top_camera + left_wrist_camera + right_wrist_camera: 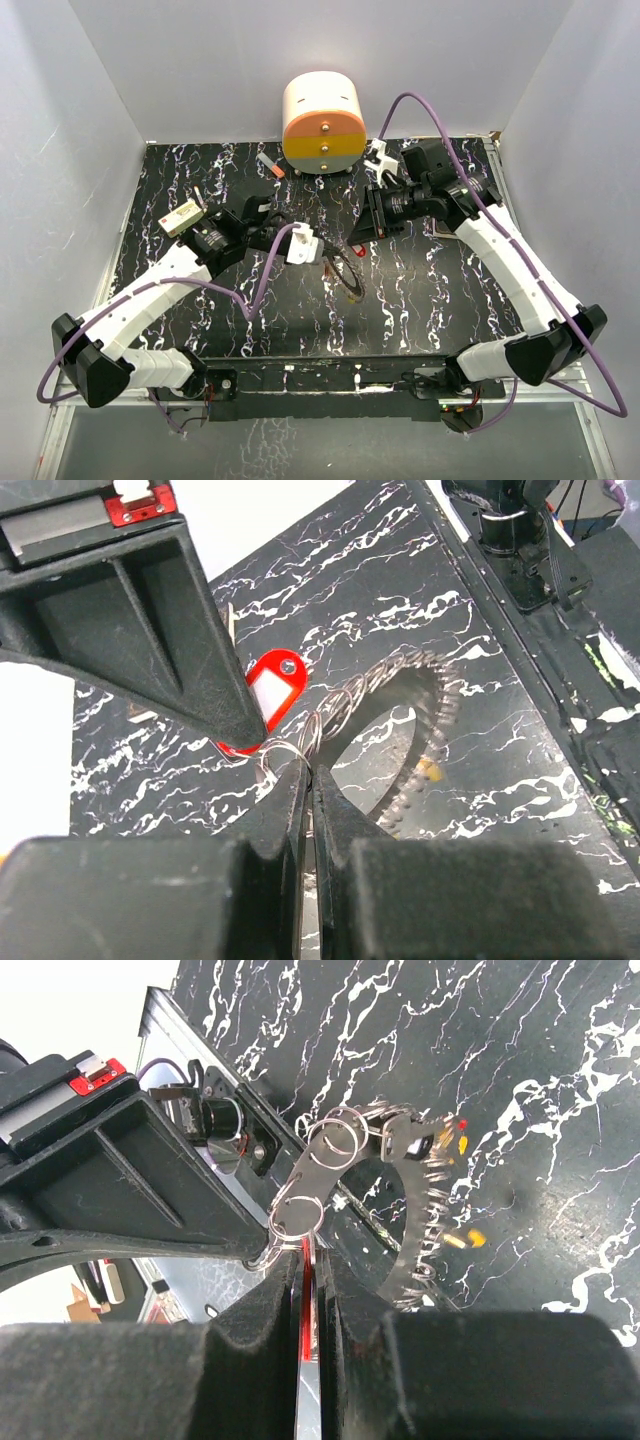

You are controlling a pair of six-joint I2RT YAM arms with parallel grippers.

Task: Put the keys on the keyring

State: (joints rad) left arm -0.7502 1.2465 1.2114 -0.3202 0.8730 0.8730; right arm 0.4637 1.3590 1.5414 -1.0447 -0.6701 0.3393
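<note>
Holds the keyring [437, 712] up over the desk [450, 300] by its little wire loops [335, 712] in the clenched left end effector [310, 780], pinches a red tag [303, 1300] in the clenched right end effector [308, 1252], and probably needs next to slide that tag onto a loop.

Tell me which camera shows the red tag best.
Left wrist: the red tag faces the lens, white window and hole plain. Right wrist sees it edge-on, a thin sliver; top view, only a red speck.

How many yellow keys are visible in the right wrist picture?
2. One yellow key sits at the top of the toothed ring, one right of it. Others may be hidden.
</note>
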